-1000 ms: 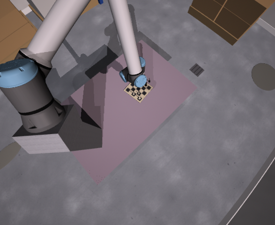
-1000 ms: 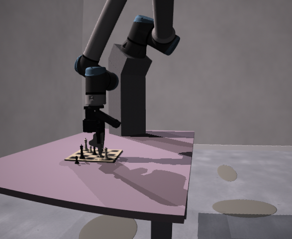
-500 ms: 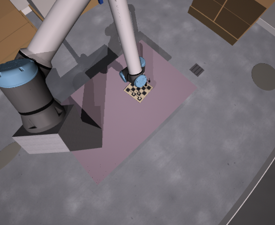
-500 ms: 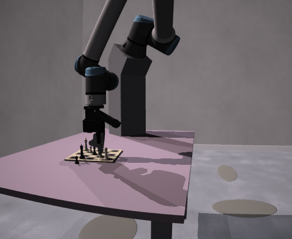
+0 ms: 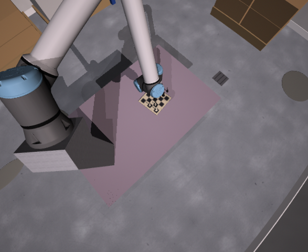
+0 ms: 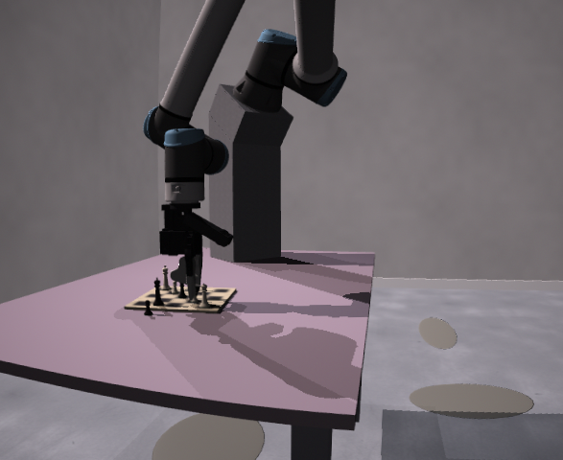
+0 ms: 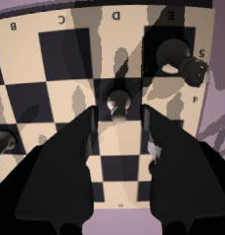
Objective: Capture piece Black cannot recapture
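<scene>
The small chessboard (image 5: pixel 155 102) lies on the pink table; it also shows in the exterior view (image 6: pixel 182 299). In the wrist view a white pawn (image 7: pixel 117 104) stands upright on dark square D4. My gripper (image 7: pixel 118 107) is low over the board, with one finger on each side of this pawn. The fingers stand slightly apart, with a narrow gap to the pawn on both sides. A black pawn (image 6: pixel 147 308) stands upright on the table just off the board's edge. A tall black piece (image 7: pixel 181 58) stands on E5.
Several other white and black pieces stand close around the gripper (image 6: pixel 192 277). A black piece (image 7: pixel 2 142) is at the wrist view's left edge and a white piece is beside the right finger. The arm's pedestal (image 6: pixel 251 188) stands behind the board.
</scene>
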